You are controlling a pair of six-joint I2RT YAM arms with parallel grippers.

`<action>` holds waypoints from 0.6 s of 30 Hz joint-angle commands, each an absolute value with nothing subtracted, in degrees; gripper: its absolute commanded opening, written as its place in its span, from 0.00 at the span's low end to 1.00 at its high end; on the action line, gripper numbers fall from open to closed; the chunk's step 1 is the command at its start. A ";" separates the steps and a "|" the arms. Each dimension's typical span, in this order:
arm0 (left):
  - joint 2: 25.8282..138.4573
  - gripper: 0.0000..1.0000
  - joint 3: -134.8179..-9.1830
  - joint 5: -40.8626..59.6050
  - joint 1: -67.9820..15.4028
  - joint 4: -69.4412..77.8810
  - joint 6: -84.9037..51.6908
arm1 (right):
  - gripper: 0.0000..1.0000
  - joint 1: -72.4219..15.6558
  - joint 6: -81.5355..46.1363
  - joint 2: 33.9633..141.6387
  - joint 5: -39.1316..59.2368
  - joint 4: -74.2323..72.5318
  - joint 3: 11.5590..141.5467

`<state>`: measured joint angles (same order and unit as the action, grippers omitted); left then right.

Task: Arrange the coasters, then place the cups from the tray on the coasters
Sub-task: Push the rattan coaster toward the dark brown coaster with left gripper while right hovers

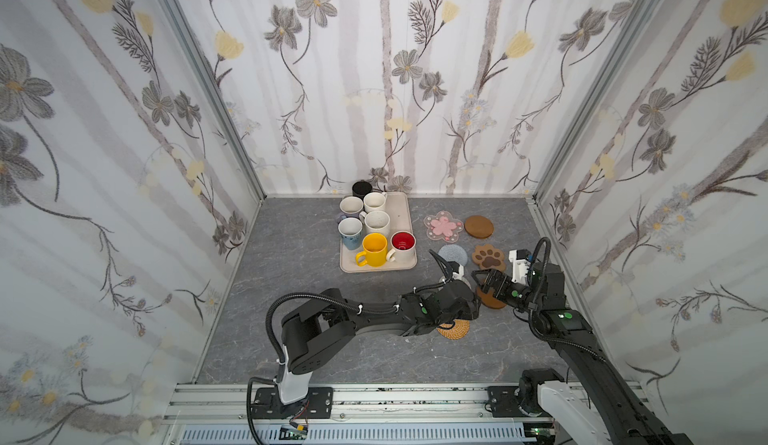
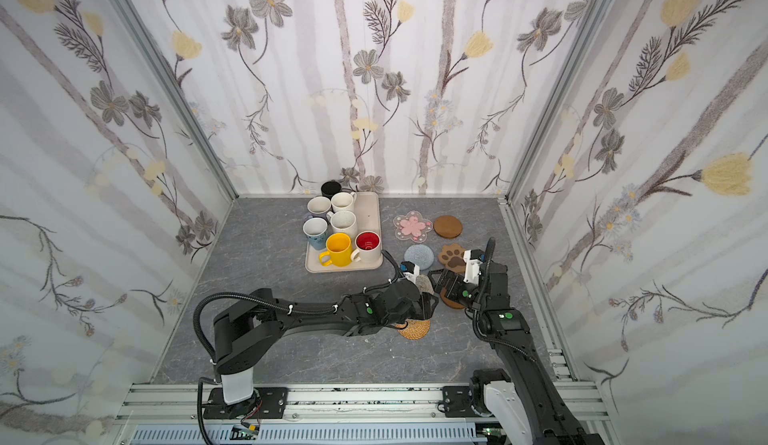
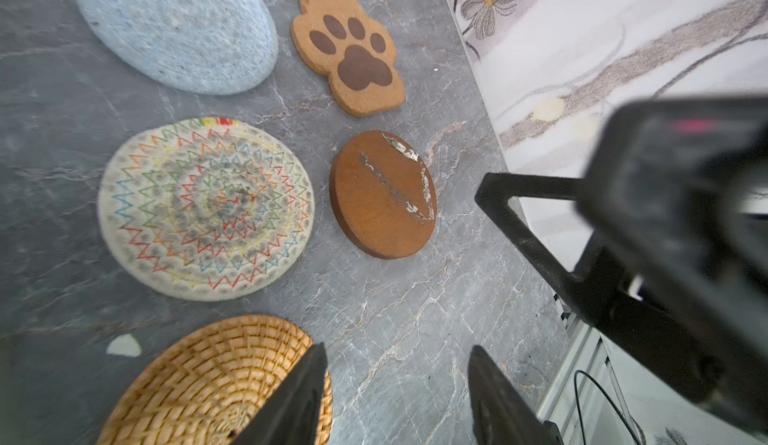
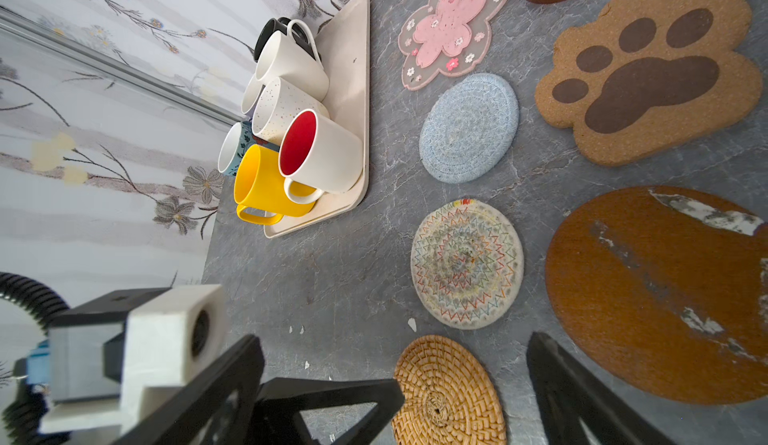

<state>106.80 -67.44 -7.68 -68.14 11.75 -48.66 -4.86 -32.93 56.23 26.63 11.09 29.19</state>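
Left jaws hung spread and empty just beside the rattan coaster (image 3: pixel 199 384), right jaws wide too; coasters (image 4: pixel 467 264) looked arranged, cups (image 1: pixel 374 249) all waiting on the tray (image 1: pixel 401 214).

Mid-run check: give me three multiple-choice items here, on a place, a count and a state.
1. Where is the clear pink-flower coaster? A on the large beige rectangular tray; B on the grey table, right of that tray; C on the table, left of it.
2. How many coasters lie on the table? A four; B seven; C ten.
3. How is the left tool? A open, empty; B shut on a coaster; C shut on the tray's rim.
1 B: it lies right of the tray. 2 B: the right wrist view shows seven. 3 A: jaws apart, bare table between.
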 commanded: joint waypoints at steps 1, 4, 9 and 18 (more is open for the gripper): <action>102.36 0.69 -64.25 -11.08 -67.69 11.38 -46.11 | 0.98 -5.22 -32.26 55.21 26.38 11.67 28.59; 96.77 0.78 -59.52 -13.06 -67.11 11.34 -45.93 | 0.94 -8.07 -31.38 54.90 23.74 13.79 28.84; 86.04 1.00 -50.73 -16.82 -65.96 10.93 -46.14 | 0.85 -17.98 -32.42 54.93 16.01 15.62 27.44; 72.35 1.00 -35.94 -21.00 -64.29 8.89 -49.40 | 0.54 -32.11 -39.62 59.45 12.54 7.20 18.49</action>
